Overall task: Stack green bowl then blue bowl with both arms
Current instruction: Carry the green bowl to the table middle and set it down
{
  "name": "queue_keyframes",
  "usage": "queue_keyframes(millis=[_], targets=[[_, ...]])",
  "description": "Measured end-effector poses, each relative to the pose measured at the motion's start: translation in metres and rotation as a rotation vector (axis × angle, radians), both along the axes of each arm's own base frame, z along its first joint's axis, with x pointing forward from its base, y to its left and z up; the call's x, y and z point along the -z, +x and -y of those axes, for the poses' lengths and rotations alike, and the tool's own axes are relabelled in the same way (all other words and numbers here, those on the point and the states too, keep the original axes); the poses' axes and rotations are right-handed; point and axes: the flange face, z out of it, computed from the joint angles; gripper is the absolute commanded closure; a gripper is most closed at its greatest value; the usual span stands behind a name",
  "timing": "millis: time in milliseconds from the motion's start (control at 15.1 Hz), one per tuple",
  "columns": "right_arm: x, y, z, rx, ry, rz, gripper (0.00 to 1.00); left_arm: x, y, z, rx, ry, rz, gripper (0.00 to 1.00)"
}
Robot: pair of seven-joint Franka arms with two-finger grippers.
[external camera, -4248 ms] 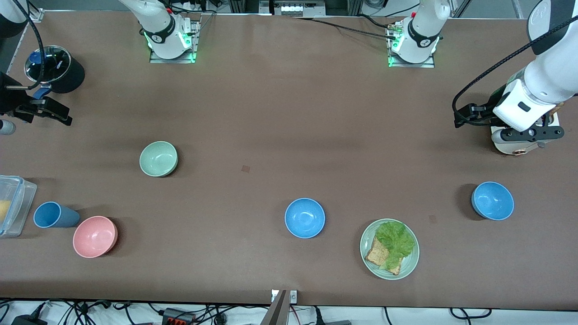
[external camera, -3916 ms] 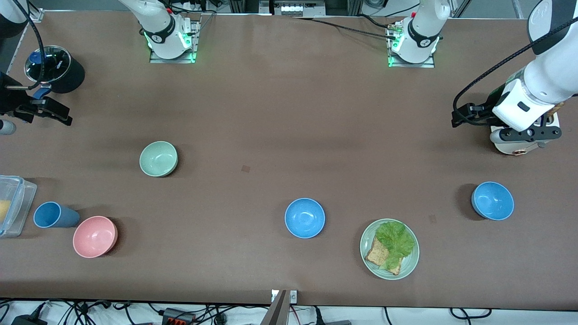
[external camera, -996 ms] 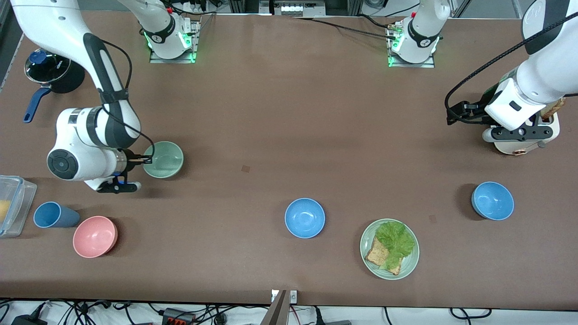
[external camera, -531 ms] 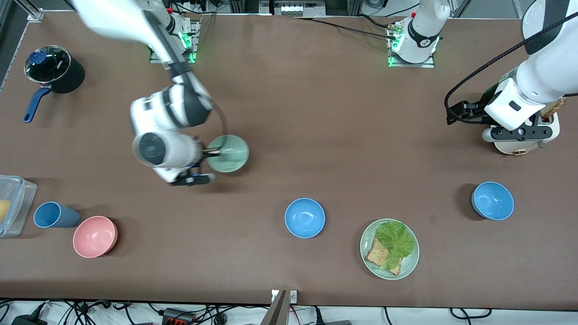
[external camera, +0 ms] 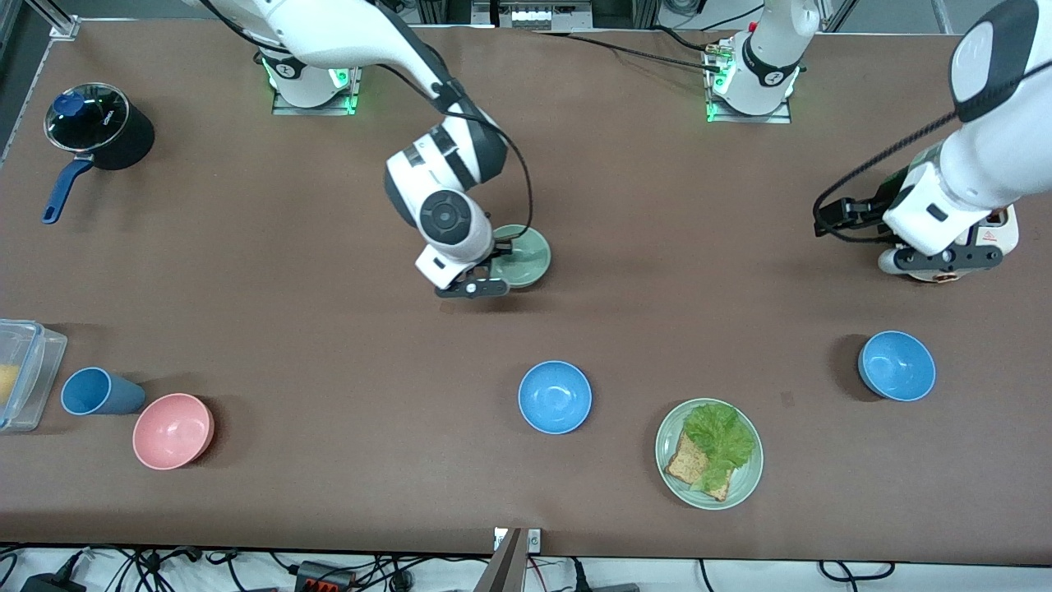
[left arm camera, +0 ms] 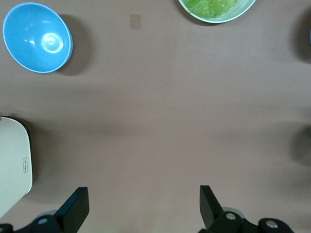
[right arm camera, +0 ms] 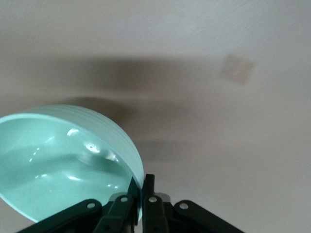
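The pale green bowl (external camera: 528,252) hangs above the middle of the table, and my right gripper (external camera: 500,252) is shut on its rim. The right wrist view shows the green bowl (right arm camera: 63,160) tilted, its rim pinched by the right gripper (right arm camera: 144,183), with its shadow on the table below. Two alike blue bowls rest on the table: one blue bowl (external camera: 555,397) nearer the camera than the green bowl, the other blue bowl (external camera: 897,366) at the left arm's end. My left gripper (external camera: 945,261) hovers open and empty above that end. In its wrist view the left gripper (left arm camera: 142,203) looks down on bare table, with a blue bowl (left arm camera: 36,39) farther off.
A pale-green plate (external camera: 670,477) with bread and lettuce lies beside the middle blue bowl. A white appliance (external camera: 1001,238) stands under the left arm. A black pot (external camera: 99,123), blue tumbler (external camera: 94,392), pink bowl (external camera: 173,430) and clear container (external camera: 20,374) are at the right arm's end.
My right arm took the green bowl by its rim, lifted it and carried it from the right arm's end to above the table's middle. The left arm shifted only slightly.
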Motion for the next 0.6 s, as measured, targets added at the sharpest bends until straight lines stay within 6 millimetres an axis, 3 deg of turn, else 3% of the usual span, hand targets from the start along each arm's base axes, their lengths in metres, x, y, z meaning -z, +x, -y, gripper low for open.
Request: queue_keyframes(millis=[199, 265, 332, 465, 597], targets=[[0.012, 0.001, -0.015, 0.070, 0.079, -0.014, 0.98, 0.016, 0.021, -0.028, -0.047, -0.007, -0.011, 0.00], [0.015, 0.000, -0.017, 0.076, 0.086, -0.016, 0.31, 0.019, 0.027, -0.040, -0.066, -0.009, -0.012, 0.00], [0.017, -0.001, -0.019, 0.076, 0.088, -0.017, 0.00, 0.024, 0.032, -0.053, -0.083, -0.011, -0.010, 0.00], [0.013, 0.001, -0.020, 0.093, 0.088, -0.012, 0.00, 0.040, 0.042, -0.078, -0.080, -0.010, 0.009, 0.00], [-0.010, 0.015, -0.015, 0.118, 0.096, 0.008, 0.00, 0.065, 0.053, -0.108, -0.065, -0.001, 0.027, 0.00]])
